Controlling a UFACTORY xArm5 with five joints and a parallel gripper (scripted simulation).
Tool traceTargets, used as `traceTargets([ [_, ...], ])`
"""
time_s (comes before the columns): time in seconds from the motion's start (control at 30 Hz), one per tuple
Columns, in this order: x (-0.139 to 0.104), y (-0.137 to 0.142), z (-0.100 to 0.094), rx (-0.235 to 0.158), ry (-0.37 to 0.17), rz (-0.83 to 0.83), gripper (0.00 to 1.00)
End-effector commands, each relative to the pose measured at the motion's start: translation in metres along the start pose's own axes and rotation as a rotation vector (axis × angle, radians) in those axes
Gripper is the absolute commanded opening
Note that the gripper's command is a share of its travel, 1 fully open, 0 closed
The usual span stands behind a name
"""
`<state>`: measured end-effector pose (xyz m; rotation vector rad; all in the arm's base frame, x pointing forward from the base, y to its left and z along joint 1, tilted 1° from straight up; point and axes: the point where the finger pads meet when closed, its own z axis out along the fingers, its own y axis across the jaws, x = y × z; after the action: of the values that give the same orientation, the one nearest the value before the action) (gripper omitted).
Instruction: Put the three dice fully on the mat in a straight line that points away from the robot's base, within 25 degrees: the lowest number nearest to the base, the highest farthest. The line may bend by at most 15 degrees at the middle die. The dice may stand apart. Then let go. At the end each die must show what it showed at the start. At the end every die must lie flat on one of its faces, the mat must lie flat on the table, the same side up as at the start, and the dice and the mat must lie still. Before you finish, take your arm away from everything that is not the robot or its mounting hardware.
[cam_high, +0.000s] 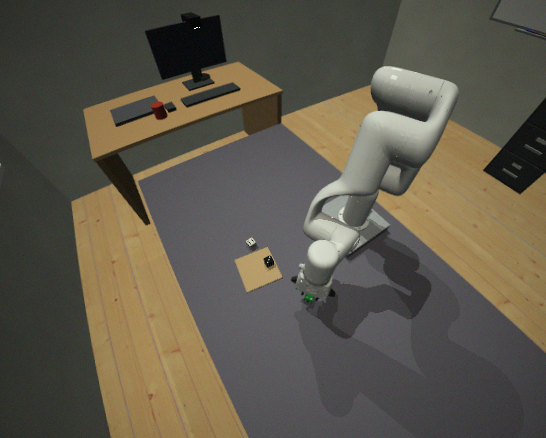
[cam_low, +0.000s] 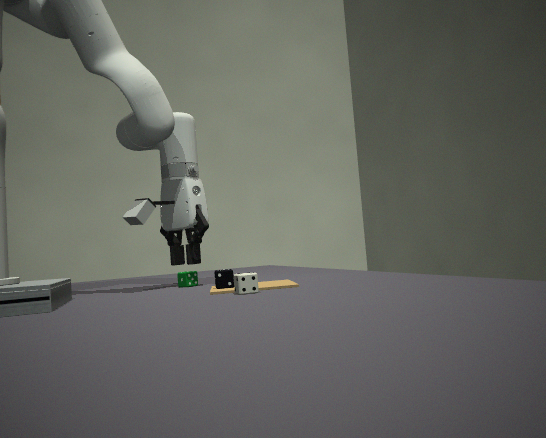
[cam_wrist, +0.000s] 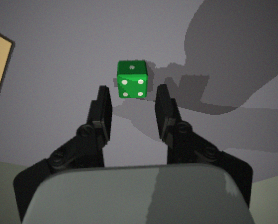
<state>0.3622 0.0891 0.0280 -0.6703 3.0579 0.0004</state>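
A green die (cam_high: 309, 298) (cam_low: 188, 279) (cam_wrist: 132, 80) lies flat on the dark floor covering, off the mat; in the wrist view its top face shows four pips. My gripper (cam_low: 185, 263) (cam_wrist: 133, 96) is open and empty, a little above the green die, which shows just beyond and between the fingertips in the wrist view. A black die (cam_high: 269, 261) (cam_low: 224, 279) lies on the tan mat (cam_high: 250, 280) (cam_low: 285, 285), near its edge toward the base. A white die (cam_high: 251, 242) (cam_low: 246, 283) lies off the mat, beside it; four pips show on a side face in the exterior view.
The robot's base plate (cam_high: 378, 225) (cam_low: 35, 297) stands on the dark floor covering (cam_high: 210, 200). A corner of the mat (cam_wrist: 5, 52) shows at the left of the wrist view. A desk (cam_high: 135, 130) with a monitor, a keyboard and a red cup stands farther away.
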Motion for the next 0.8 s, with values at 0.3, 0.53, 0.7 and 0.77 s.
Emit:
traceTargets([
  [0.3,-0.0014,-0.0003,0.0067,0.001,-0.003,0.000,0.47],
  [0.53,-0.0014,-0.0003,0.0069,0.001,-0.003,0.000,0.47],
  [0.7,-0.0014,-0.0003,0.0069,0.001,-0.003,0.000,0.47],
  [0.77,-0.0014,-0.0003,0.0069,0.001,-0.003,0.000,0.47],
])
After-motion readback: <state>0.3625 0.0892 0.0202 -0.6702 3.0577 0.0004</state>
